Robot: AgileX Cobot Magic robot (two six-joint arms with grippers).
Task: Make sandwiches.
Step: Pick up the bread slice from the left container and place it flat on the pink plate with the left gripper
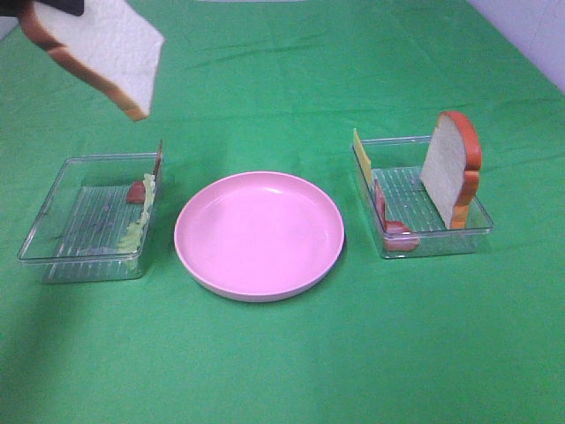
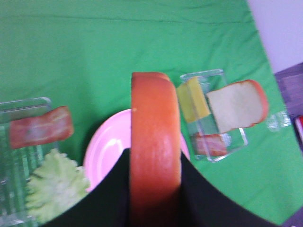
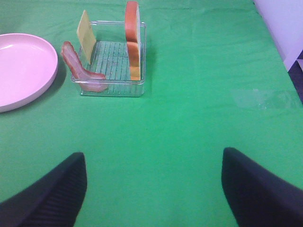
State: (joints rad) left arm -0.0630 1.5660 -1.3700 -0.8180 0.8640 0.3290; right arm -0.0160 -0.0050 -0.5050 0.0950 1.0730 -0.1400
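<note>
Bread slice (image 1: 106,49) in left claw (image 2: 155,189); long axis slanting downward.

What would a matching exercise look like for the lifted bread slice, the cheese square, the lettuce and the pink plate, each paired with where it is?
Things:
1. lifted bread slice
2. cheese square
3. lettuce
4. pink plate

Places:
A. in the left tray
B. gripped by the left hand
C. between the two trays
D. in the right tray

Pairs: 1-B, 2-D, 3-A, 4-C
</note>
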